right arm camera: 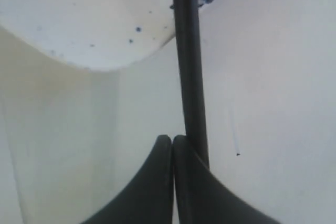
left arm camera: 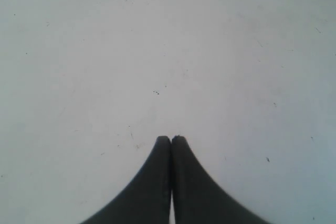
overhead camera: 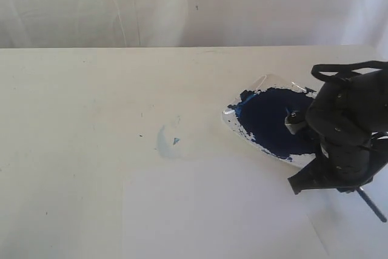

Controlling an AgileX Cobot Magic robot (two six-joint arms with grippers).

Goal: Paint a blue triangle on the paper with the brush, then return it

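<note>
Nothing painted yet: paper bare, brush by the paint dish.

The left gripper [left arm camera: 171,138] hangs over bare matte worktop [overhead camera: 73,101], jaws pressed together and empty; a faint pale-blue smudge [overhead camera: 163,142] stains the cream surface; the paper [overhead camera: 212,216], a flat white sheet with faint straight edges, shows no blue triangle, so painting and returning both look left to do; the clear glossy dish [overhead camera: 233,119] holds a ragged navy paint pool [overhead camera: 270,119]; the right gripper [right arm camera: 172,139] sits at its right edge, jaws together; the brush [right arm camera: 188,66], thin, smooth and black-handled, runs beside them, not between the tips.
</note>
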